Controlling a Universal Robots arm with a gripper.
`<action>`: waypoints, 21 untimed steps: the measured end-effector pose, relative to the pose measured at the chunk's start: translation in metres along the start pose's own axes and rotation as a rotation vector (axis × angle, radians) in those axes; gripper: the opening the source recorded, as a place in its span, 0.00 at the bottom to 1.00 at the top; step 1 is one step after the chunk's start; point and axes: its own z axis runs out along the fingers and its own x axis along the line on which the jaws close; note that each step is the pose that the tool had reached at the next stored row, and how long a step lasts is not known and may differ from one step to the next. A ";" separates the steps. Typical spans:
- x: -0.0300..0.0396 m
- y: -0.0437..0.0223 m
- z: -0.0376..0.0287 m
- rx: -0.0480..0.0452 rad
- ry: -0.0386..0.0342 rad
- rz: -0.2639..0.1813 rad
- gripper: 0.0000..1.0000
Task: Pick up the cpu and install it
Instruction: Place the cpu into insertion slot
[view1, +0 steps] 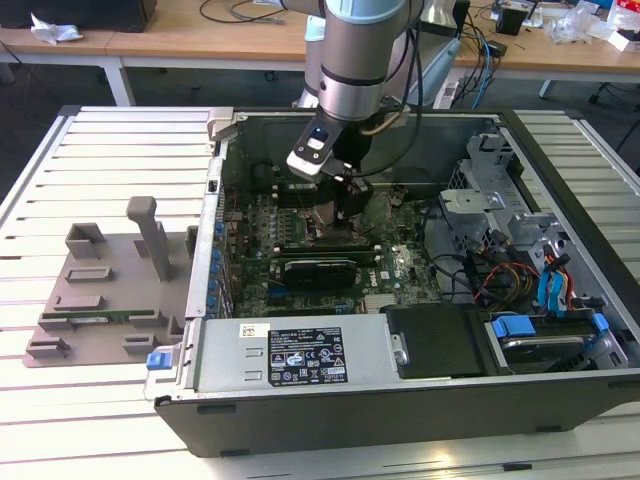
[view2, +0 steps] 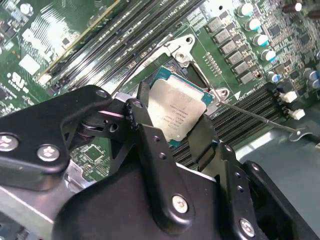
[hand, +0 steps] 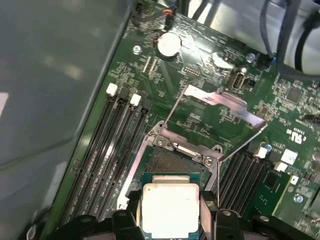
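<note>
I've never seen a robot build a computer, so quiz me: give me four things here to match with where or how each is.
1 cpu
2 socket
3 grey tray
4 coin battery

A on the slatted table, outside the case
B empty, its frame raised
C clamped in the gripper
D round, silver, on the green board

Pairs: 1-C, 2-B, 3-A, 4-D

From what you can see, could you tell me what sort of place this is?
Probably a robotics lab: an open computer case on a slatted table, cable-strewn desks behind, the gripper holding the cpu near the socket.
</note>
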 end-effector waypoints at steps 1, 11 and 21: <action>0.0000 0.0000 0.0002 0.0004 0.0008 0.013 0.55; 0.0001 0.0003 0.0036 0.0083 0.0111 0.215 0.55; 0.0000 0.0011 0.0067 0.0130 0.0201 0.350 0.55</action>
